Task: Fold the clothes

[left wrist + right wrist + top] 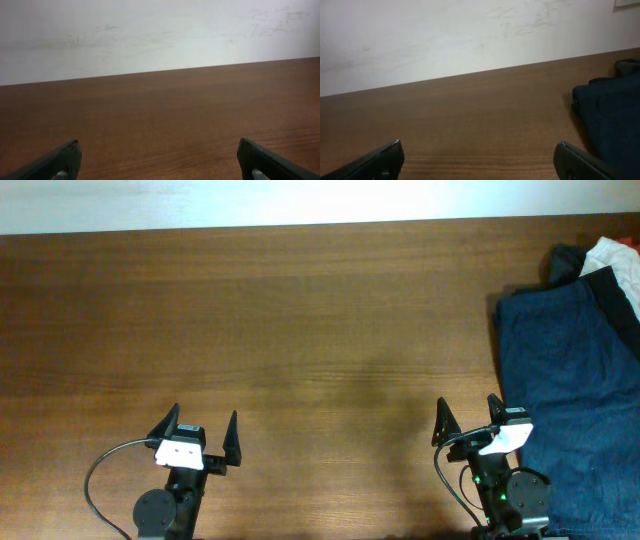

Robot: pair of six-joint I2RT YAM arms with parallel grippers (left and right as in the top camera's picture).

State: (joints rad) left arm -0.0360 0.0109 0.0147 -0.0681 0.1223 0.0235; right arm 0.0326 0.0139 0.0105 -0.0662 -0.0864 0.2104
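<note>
Currently both jaws spread, gripping nothing; left gripper, right gripper; clothes piled at 3 o'clock; risk: limp layers snagging together.

I see a dark brown wooden table with fine horizontal grain filling nearly my whole overhead view. Along its far edge, at 12 o'clock, runs a pale off-white wall. From both wrist views that wall looks scuffed, with faint grey marks. The light is soft and even, giving a dull sheen on the wood
</note>
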